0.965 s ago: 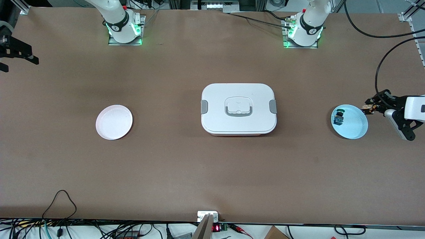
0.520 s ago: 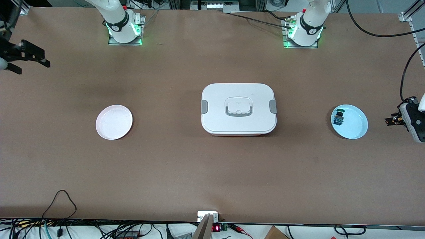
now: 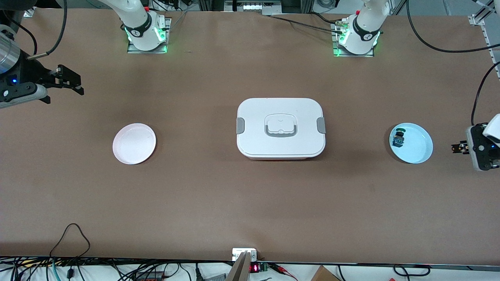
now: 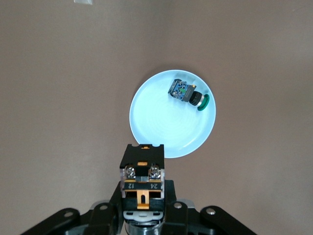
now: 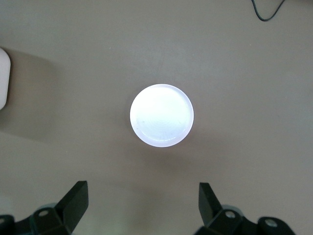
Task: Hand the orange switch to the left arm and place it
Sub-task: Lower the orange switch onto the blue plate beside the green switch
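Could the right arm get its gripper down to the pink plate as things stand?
Probably yes. The right gripper is open, holds nothing and is up over bare table toward its own end. The pink plate lies uncovered with nothing on it, and the box sits at mid-table, off that path.

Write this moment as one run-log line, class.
left gripper: shut on tiny orange-bodied switch, above table beside blue plate | right gripper: open, empty | large white lidded box: untouched

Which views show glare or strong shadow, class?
Right wrist view: the pink plate glares almost white. Left wrist view: the blue plate is bright, the orange switch sharp. Front view: the box casts a soft shadow.
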